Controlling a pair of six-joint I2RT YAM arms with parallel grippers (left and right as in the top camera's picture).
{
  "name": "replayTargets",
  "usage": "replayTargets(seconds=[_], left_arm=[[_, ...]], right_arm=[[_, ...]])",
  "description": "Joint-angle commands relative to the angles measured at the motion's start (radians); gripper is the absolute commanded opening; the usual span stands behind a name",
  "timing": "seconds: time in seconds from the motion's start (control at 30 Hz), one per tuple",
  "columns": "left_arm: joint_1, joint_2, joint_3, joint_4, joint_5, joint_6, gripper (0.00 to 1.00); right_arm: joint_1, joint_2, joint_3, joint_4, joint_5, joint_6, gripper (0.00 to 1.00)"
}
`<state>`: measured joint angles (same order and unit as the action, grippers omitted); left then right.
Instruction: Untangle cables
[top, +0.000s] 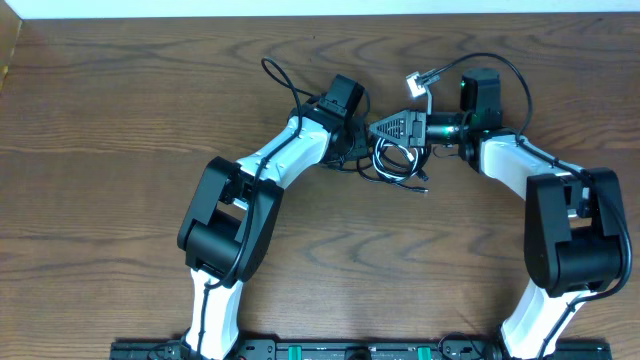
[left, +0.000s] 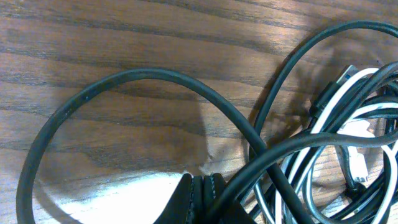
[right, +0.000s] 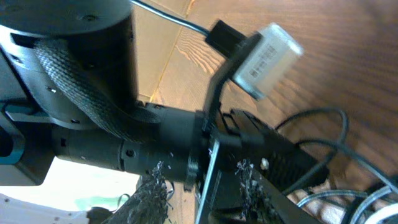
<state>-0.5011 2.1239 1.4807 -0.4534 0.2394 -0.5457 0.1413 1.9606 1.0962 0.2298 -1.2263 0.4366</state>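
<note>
The cables (top: 397, 160) lie as a tangle of black and white cords on the wood table between my two grippers. One black loop (top: 280, 80) trails off to the far left. My left gripper (top: 358, 137) sits at the tangle's left side. In the left wrist view its fingers (left: 202, 190) are pressed together, a black cable (left: 143, 76) arcs past them, and white cable (left: 336, 99) coils at the right. My right gripper (top: 378, 128) points left over the tangle. Its fingers are apart, with the left arm's white wrist camera beyond them.
The right arm's wrist camera sticks up just behind the right gripper. The left arm's dark wrist (right: 93, 74) fills the right wrist view close ahead. The table's far edge (top: 320, 18) meets a white wall.
</note>
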Motion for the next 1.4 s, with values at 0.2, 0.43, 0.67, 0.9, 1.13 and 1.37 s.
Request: replayTargets(seconds=[0.2,0.43,0.67,0.9,1.13,1.37], left_arm=[[0.001,-0.020,-0.004,-0.006,0.011,0.009,0.07],[0.002,-0.020,-0.004,-0.006,0.011,0.009,0.08],[0.024,-0.020,-0.004,-0.022,0.031,0.010,0.07],[0.044,-0.020,-0.004,-0.029,0.041,0.010,0.07],[0.077,-0.044,-0.004,-0.068,0.093,0.086,0.07],[0.129,-0.194,-0.004,-0.100,0.073,0.198,0.07]], right_arm=[[0.048,-0.023,-0.007,0.035,0.127,-0.037,0.28],[0.024,-0.023,-0.007,0.110,0.051,0.045,0.01],[-0.025,-0.023,-0.007,0.523,-0.265,0.254,0.01],[-0.090,-0.024,-0.007,1.340,-0.261,1.007,0.01],[-0.212,-0.031,-0.006,1.345,-0.246,1.133,0.01],[-0.325,-0.031,-0.006,1.346,-0.243,1.173,0.01]])
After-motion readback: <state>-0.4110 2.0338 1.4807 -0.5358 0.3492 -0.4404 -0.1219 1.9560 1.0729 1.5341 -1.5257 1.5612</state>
